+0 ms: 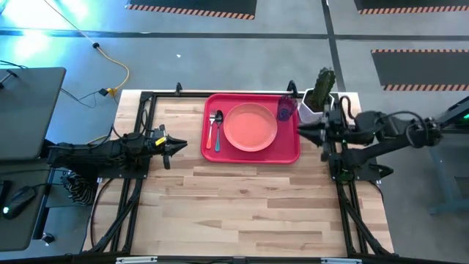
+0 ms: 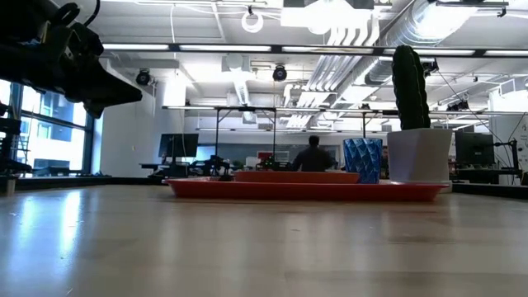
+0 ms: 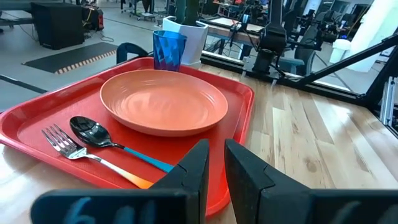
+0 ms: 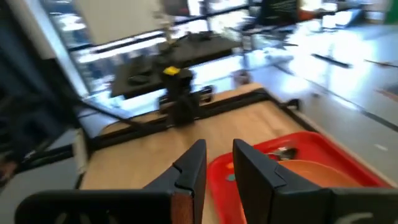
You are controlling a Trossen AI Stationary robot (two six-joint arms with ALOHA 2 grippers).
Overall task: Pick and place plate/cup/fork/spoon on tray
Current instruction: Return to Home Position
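Note:
The red tray (image 1: 293, 150) lies at the table's far middle. On it rest the salmon-pink plate (image 1: 250, 126), the blue-purple cup (image 1: 286, 109) at its far right corner, and the orange-handled fork (image 1: 212, 134) and blue-handled spoon (image 1: 218, 129) side by side at its left. All show in the left wrist view: plate (image 3: 163, 101), cup (image 3: 169, 51), fork (image 3: 81, 153), spoon (image 3: 106, 140). My left gripper (image 1: 183, 146) hovers left of the tray, empty, its fingers (image 3: 214, 167) a narrow gap apart. My right gripper (image 1: 302, 132) hovers at the tray's right edge, empty, fingers (image 4: 217, 165) slightly apart.
A white pot with a green cactus (image 1: 319, 95) stands just right of the tray's far right corner, beside the cup. Bare wood table fills the near half (image 1: 242, 213). A person (image 2: 312, 155) is seen far off in the room behind.

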